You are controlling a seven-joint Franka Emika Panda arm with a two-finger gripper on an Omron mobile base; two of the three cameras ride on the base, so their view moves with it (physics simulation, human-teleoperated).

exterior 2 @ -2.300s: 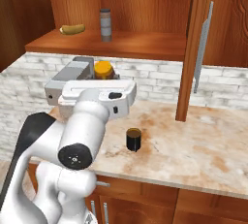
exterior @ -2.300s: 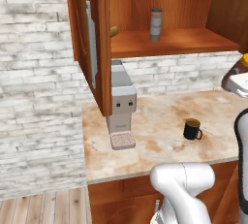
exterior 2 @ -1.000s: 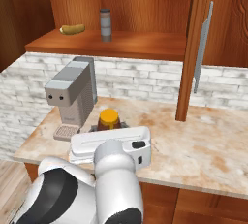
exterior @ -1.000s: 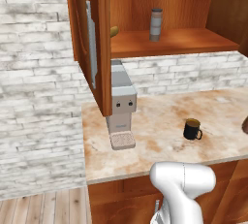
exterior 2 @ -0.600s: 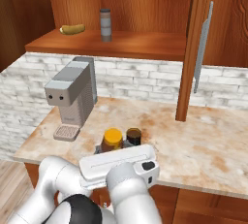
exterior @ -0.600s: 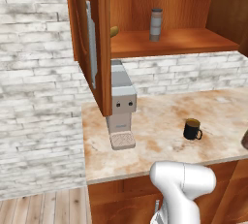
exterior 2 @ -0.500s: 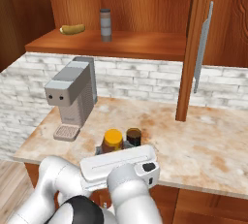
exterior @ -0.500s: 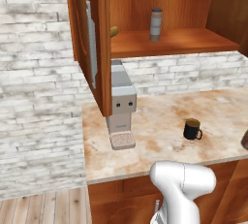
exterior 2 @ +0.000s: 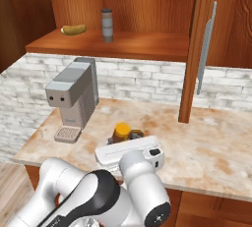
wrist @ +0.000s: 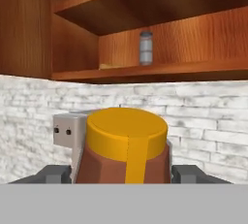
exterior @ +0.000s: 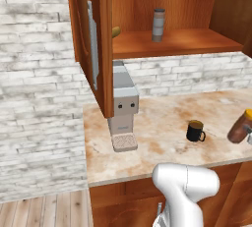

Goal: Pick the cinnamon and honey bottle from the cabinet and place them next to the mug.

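My gripper (wrist: 124, 177) is shut on the honey bottle (wrist: 127, 148), an amber-brown bottle with a yellow top; one dark finger (wrist: 48, 173) stands on each side of it. From the left base the honey bottle (exterior: 240, 127) leans low over the counter, right of the black mug (exterior: 195, 131). From the right base its yellow cap (exterior 2: 121, 131) shows just above my white hand, and the mug (exterior 2: 137, 134) is mostly hidden behind it. The grey, dark-capped cinnamon (exterior: 158, 24) stands upright on the shelf of the open cabinet (exterior: 167, 44).
A grey coffee machine (exterior 2: 74, 98) stands at the counter's left, against the brick wall. A green-yellow pickle (exterior 2: 74, 29) lies on the shelf left of the cinnamon. The cabinet doors (exterior: 93, 39) hang open on both sides, the right one with a long grey handle (exterior 2: 206, 44).
My hand has come down with the honey bottle and moved closer to the mug; the bottle now shows at the right edge of the left base view. Over the last half second it moved clearly.
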